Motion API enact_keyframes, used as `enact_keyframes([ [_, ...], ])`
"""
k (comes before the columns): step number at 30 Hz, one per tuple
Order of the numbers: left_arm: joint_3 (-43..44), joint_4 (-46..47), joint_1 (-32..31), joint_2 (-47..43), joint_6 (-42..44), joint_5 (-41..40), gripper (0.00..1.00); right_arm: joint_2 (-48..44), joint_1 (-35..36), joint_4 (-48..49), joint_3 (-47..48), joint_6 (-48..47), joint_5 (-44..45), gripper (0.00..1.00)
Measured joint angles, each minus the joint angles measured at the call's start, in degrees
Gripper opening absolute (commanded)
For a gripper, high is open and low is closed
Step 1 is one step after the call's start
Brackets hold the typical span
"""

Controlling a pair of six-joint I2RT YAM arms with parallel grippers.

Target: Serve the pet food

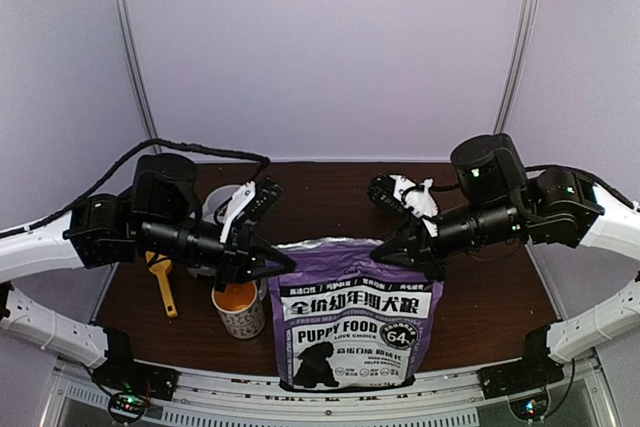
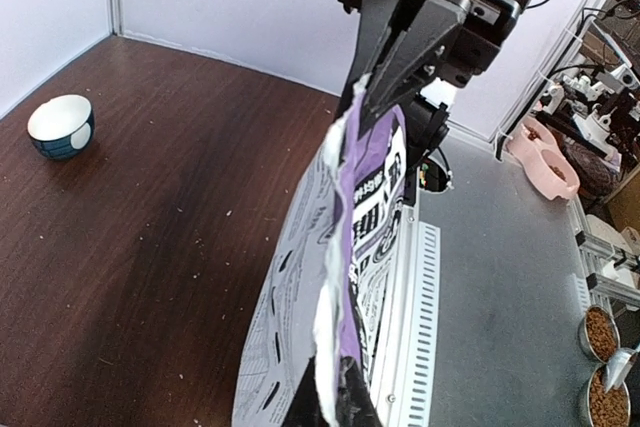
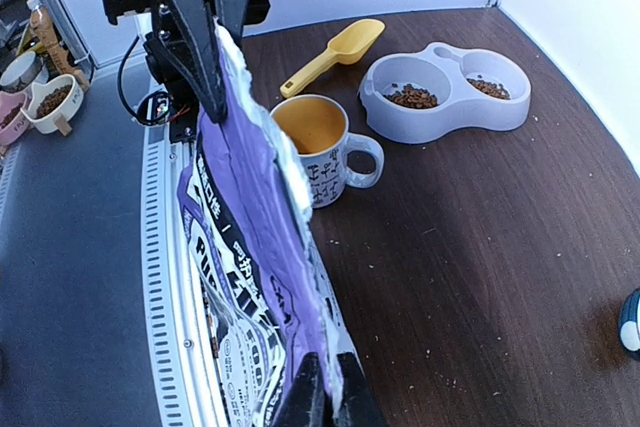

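On the left side of the table [image 1: 480, 287], the yellow scoop [image 1: 160, 285] lies near the edge, and the double feeding bowl [image 3: 440, 123] behind it holds a little pet food [image 3: 410, 97]. The rest is probably inside the purple bag [image 1: 355, 332], where it cannot be seen.

The left gripper [image 1: 283, 265] is pressed together on the bag's top left corner, just above the mug [image 1: 238, 315]. The bag stands upright at the middle of the near edge. The right gripper [image 1: 388, 247] pinches its top right corner.

I judge that the step in hand is opening the bag. The next move calls for spreading the bag's mouth without tipping it.

The mug is just beside the bag, so there is little room on the left. The right side of the table offers more.
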Motion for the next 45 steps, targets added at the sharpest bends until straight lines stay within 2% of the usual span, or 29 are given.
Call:
enact_keyframes([
  [2, -0.20, -0.42, 0.00, -0.50, 0.13, -0.59, 0.00, -0.31, -0.31, -0.76, -0.04, -0.15, 1.57, 0.12],
  [4, -0.52, -1.49, 0.13, -1.79, 0.17, -1.33, 0.00, -1.36, -1.36, -2.49, -0.11, 0.02, 3.43, 0.00],
  [13, -1.36, -2.73, 0.39, -4.20, 0.17, -2.93, 0.00, -3.45, -1.90, -2.27, -2.32, 0.13, 4.37, 0.00],
  [15, -1.38, -2.69, 0.44, -4.20, 0.17, -3.04, 0.00, -3.98, -2.12, -1.44, -3.04, 0.37, 4.31, 0.12],
  [19, -1.46, -3.45, 0.66, -4.59, 0.17, -3.10, 0.00, -7.10, -4.81, -1.16, -5.97, 2.14, 4.87, 0.49],
  [21, -1.57, -3.76, 0.76, -4.94, 0.15, -2.84, 0.00, -9.42, -7.23, -0.33, -8.13, 3.56, 4.04, 0.64],
  [23, -1.57, -3.74, 0.76, -4.94, 0.15, -2.38, 0.00, -12.04, -9.51, 1.31, -10.64, 5.05, 1.73, 0.73],
  [27, -1.57, -3.74, 0.76, -4.94, 0.15, -1.75, 0.00, -16.31, -13.14, 7.17, -16.33, 9.44, -4.92, 0.80],
  [33, -1.57, -3.72, 0.79, -4.92, 0.15, -1.36, 0.00, -20.59, -20.63, 21.31, -26.77, 17.29, -17.03, 0.81],
  [40, -1.57, -3.72, 0.87, -4.90, 0.13, -1.18, 0.00, -20.83, -22.12, 35.17, -31.89, 24.17, -25.46, 0.81],
  [43, -1.57, -3.72, 0.87, -4.90, 0.13, -1.16, 0.00, -20.74, -22.14, 39.71, -32.26, 25.64, -27.58, 0.77],
  [45, -1.57, -3.72, 0.87, -4.90, 0.13, -1.16, 0.00, -20.37, -22.12, 41.75, -32.24, 25.90, -28.76, 0.69],
])
